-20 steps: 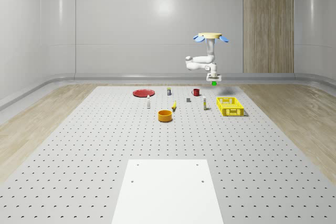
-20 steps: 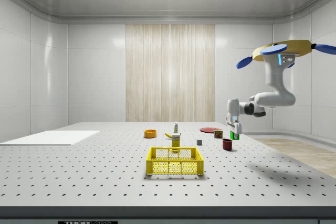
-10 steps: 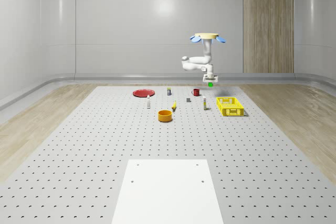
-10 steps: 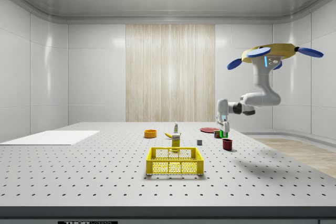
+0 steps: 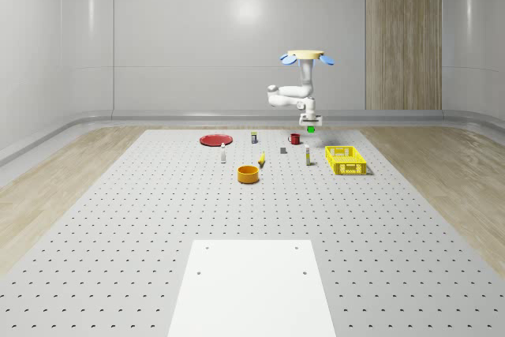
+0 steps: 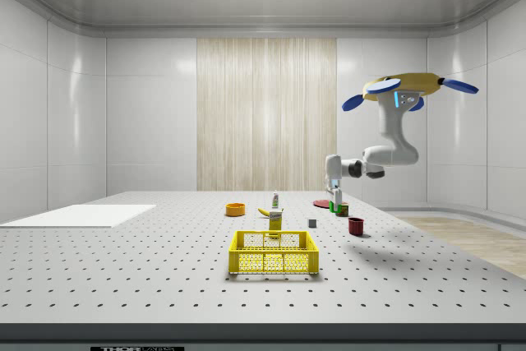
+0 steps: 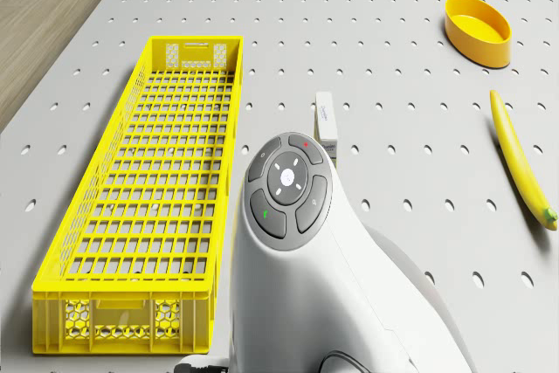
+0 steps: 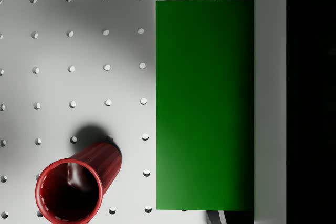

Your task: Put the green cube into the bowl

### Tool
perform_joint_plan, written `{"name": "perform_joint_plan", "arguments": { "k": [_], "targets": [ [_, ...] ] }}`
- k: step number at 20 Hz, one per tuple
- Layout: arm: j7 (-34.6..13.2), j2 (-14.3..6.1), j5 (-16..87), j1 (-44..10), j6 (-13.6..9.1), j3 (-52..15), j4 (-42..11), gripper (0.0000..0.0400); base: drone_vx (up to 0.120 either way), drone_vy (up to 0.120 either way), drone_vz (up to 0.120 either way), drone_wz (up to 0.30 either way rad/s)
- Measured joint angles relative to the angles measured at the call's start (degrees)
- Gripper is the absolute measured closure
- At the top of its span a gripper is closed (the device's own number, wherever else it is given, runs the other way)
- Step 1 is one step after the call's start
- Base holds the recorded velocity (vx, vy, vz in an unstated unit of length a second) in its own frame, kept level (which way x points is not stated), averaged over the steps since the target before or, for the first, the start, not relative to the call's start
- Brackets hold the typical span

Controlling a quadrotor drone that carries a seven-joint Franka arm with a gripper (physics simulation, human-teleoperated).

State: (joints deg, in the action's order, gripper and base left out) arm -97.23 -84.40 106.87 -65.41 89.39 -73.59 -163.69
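The green cube (image 5: 311, 129) hangs in the air above the table's far part, held between the fingers of my gripper (image 5: 310, 125). In the wrist view the cube (image 8: 205, 103) sits against a grey finger (image 8: 270, 98), with the red mug (image 8: 73, 184) on the table below it. The orange bowl (image 5: 248, 174) stands nearer the camera and further to the whole-scene view's left, apart from the gripper. The side view has the bowl (image 6: 235, 210) well to the left of the cube (image 6: 333, 205). The drone (image 5: 305, 57) hovers above the mug area, its arm bent down.
A yellow crate (image 5: 346, 160) lies to the whole-scene view's right of the bowl. A banana (image 5: 261, 161), small bottles and boxes, a red plate (image 5: 215, 140) and the red mug (image 5: 294, 139) stand around the table's far part. A white sheet (image 5: 252, 286) covers the near edge.
The drone, arm and held cube have drifted toward the whole-scene view's left, which is also leftward in the side view. The gripper has stayed shut on the cube.
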Motion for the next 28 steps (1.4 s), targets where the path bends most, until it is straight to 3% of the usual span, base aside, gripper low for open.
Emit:
{"name": "perform_joint_plan", "arguments": {
  "k": [28],
  "targets": [
    [-0.42,-2.86,-1.2,-0.89,2.67,-0.45,0.16,0.0149,0.12,-0.12,0.0,0.0]
  ]
}}
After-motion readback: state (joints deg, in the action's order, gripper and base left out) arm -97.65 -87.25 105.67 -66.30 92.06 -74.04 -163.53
